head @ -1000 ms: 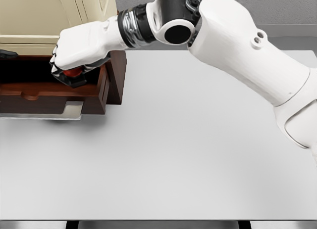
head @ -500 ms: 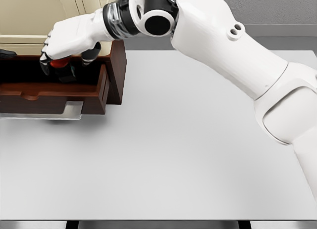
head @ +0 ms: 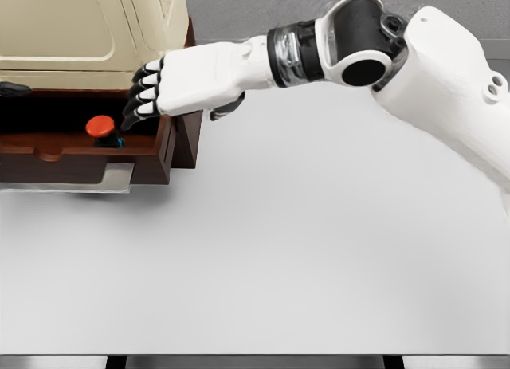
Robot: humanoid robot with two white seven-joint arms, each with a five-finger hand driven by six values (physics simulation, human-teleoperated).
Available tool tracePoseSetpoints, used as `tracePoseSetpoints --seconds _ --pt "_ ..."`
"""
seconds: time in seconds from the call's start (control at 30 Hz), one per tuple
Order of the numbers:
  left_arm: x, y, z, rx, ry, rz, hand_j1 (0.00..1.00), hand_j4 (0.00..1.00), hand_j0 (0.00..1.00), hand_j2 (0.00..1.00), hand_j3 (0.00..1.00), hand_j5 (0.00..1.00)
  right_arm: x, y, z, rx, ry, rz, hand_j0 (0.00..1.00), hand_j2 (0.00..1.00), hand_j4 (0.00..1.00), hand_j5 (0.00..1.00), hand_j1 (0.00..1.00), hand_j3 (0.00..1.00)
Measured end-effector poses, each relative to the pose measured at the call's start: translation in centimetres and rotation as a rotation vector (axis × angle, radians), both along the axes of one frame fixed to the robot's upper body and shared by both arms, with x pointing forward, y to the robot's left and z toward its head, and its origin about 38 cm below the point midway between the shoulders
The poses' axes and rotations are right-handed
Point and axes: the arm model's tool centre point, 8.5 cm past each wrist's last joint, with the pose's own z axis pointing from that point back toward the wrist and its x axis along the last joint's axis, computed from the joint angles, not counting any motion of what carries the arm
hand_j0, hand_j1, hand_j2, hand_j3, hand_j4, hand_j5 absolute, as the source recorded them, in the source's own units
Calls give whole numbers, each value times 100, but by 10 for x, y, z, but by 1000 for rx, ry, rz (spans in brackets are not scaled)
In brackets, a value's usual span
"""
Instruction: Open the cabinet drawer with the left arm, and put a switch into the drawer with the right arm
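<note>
- Since half a second ago your right hand [head: 187,84] has let go of the switch [head: 101,130] and drawn back to the right, out over the drawer's [head: 80,158] right wall; before that it was down inside, wrapped round the red cap.
- You can see the switch sitting alone in the open drawer, red cap up on a dark base, towards the right half of the compartment and apart from the hand.
- Your right fingers [head: 143,94] are released: spread loosely, dark tips pointing left towards the switch, holding nothing. The thumb hangs below the palm, near the cabinet's [head: 96,26] brown side panel.
- Notice why the hand sits where it does: it is level with the drawer's rim and just beside it, which reads as a retreat along the line it came in on, so the fingers clear the wall without knocking the switch.
- The drawer stands pulled out from the cabinet over the bench [head: 303,241], its front wall facing you, so the opening step looks done.
- Your left arm is not clearly visible; a small dark shape at the left edge, by the drawer's rim, could be part of it, but you cannot tell.
- Compared with a second ago, the forearm has swung lower and flatter, and the elbow joint has shifted right.
- Judging from this, the placing looks complete, and only pulling the arm clear remains.
</note>
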Motion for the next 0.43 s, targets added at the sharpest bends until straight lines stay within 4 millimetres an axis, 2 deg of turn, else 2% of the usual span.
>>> tracePoseSetpoints --seconds 0.03,0.13,0.2,0.23,0.33,0.43 --pt "-1 -7 -2 13 -1 -22 100 100 100 100 100 100 -4 -34 1 0 -19 -41 100 100 100 100 100 100" --pt "-7 -36 -9 56 -11 -121 100 100 100 100 100 100 -18 -124 -45 -62 55 -193 100 100 100 100 100 100" --pt "-9 -49 -13 63 -17 -161 100 100 100 100 100 100 -32 -173 -76 -106 125 -289 100 100 100 100 100 100" --pt "-10 -53 -15 62 -19 -173 100 100 100 100 100 100 -36 -190 -80 -119 135 -326 100 100 100 100 100 100" --pt "-10 -59 -17 58 -20 -189 100 100 100 100 100 100 -39 -216 -67 -131 104 -385 100 100 100 100 100 100" --pt "-11 -60 -18 55 -21 -195 100 100 100 100 100 100 -40 -224 -59 -134 86 -406 100 100 100 100 100 100"
